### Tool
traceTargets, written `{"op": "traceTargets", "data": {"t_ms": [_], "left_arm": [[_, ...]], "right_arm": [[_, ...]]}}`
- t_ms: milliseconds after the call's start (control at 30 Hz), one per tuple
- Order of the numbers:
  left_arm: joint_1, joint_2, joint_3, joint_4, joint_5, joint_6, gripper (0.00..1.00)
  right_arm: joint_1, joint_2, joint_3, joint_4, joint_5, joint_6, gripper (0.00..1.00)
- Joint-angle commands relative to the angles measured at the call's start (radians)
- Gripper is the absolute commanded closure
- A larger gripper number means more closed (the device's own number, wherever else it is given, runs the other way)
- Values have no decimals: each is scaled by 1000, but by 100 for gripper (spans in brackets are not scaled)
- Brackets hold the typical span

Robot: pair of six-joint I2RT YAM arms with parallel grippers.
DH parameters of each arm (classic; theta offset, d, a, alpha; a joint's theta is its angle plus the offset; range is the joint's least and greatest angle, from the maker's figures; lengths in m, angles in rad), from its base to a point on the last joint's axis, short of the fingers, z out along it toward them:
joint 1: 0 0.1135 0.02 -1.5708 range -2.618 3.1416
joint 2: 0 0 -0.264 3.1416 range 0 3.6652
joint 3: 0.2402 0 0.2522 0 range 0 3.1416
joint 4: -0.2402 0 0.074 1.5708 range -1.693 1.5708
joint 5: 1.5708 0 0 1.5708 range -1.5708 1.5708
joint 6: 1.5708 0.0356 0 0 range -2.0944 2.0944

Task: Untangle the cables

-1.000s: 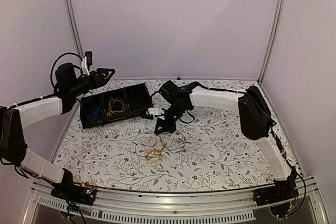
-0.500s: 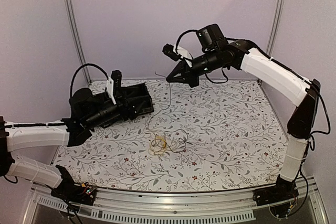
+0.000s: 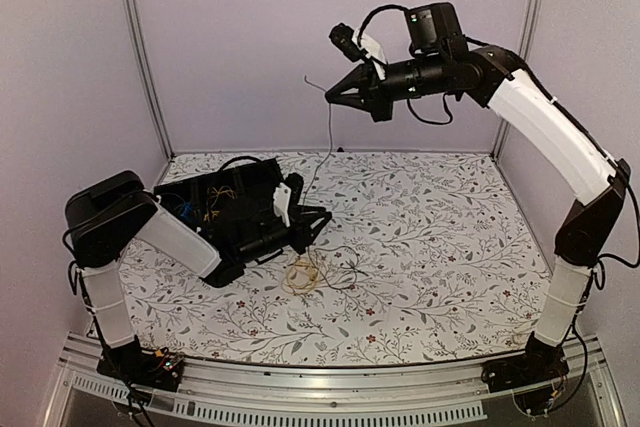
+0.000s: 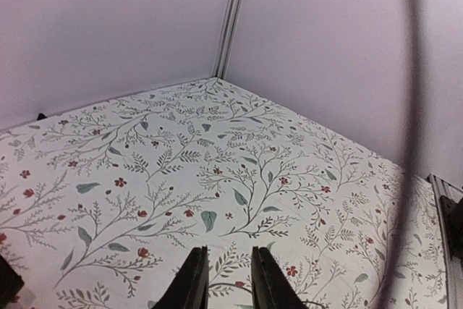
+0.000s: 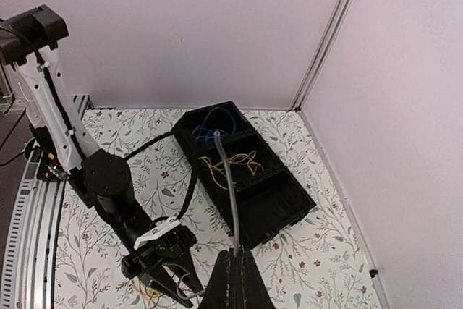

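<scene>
Just in front of the black tray (image 5: 282, 200), pin the yellow-and-grey tangle (image 3: 303, 273) to the table with the left gripper (image 3: 316, 226), which is parted and empty right beside it. High above the tray, with the right gripper (image 3: 335, 95) clenched on the thin grey cable (image 3: 330, 133) that runs down to the tangle, lift slowly and straight up. Ease off if yellow loops rise too, then lower the freed strand toward the tray's bare end compartment.

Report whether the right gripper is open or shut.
Shut: the right gripper pinches a thin grey cable, fingertips closed together in the wrist view.
</scene>
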Motion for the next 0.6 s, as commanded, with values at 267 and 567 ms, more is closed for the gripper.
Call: {"op": "traceTargets", "data": {"t_ms": [267, 567], "left_arm": [[-11, 246, 101, 24, 8, -239, 95], [-15, 252, 72, -56, 4, -275, 84]], "right_arm": [[-199, -254, 178, 68, 73, 12, 100], [-271, -329, 137, 103, 87, 39, 100]]}}
